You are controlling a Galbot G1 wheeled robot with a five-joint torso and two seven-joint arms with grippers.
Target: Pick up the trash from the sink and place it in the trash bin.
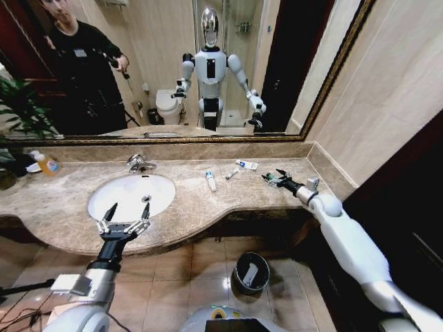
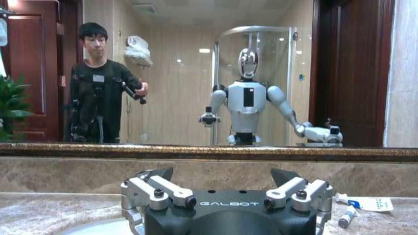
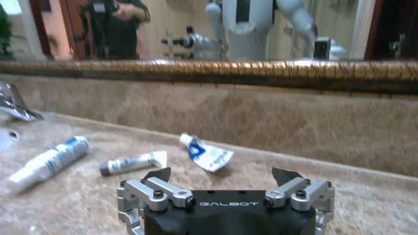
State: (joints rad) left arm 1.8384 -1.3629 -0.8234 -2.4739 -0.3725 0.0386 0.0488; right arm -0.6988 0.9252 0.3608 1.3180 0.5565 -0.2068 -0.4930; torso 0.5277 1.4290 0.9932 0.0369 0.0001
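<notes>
Trash on bench right of sink (image 1: 131,196), none in the basin: white-blue tube (image 1: 210,181), small tube (image 1: 231,173), flat packet (image 1: 246,164). Right tool (image 1: 275,178) just right of them, low over bench, fingers spread wide, empty. Left tool (image 1: 124,216) at sink's front rim, wide, empty. Trash bin (image 1: 251,272) on floor below bench, white item inside.

orange liquid bottle (image 1: 47,164), gilt-framed mirror (image 1: 138,62), potted plant (image 1: 17,104)
</notes>
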